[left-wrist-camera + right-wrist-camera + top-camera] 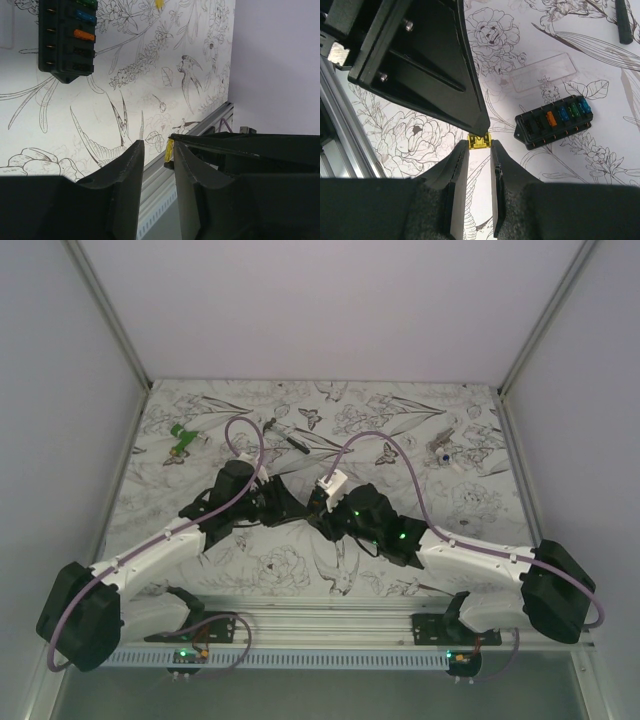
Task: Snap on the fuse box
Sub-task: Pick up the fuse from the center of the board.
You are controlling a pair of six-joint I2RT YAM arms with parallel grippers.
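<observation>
Two end effectors meet tip to tip over the middle of the tabletop (400,410). The left end effector (156,150) has its jaws at a narrow gap with a small yellow fuse (480,141) right at the tips. I cannot tell whether it is actually pinching the fuse. The right end effector (479,150) is closed on that fuse at its very fingertips.

To the right of those fingers in the right wrist view, the fuse box (555,122) lies flat on the tabletop. It is uncovered, with coloured fuses seated in some of its slots. A clear lid (545,72) lies flat just beyond it, apart from it.

The box looks light, rigid and smooth-sided, so it would probably skid under a push unless braced. The long side walls seem the best hold, keeping clear of the fuse tops and the small side terminals. The lid looks thin and brittle, and it is hard to lift from flat, so I would take it by its edges. It should then be pressed straight down.

There is open patterned surface around the box. The dark tool (622,20) at the far right is well apart. The near rail (330,618) sits close behind the arms, and the arms crowd each other.
</observation>
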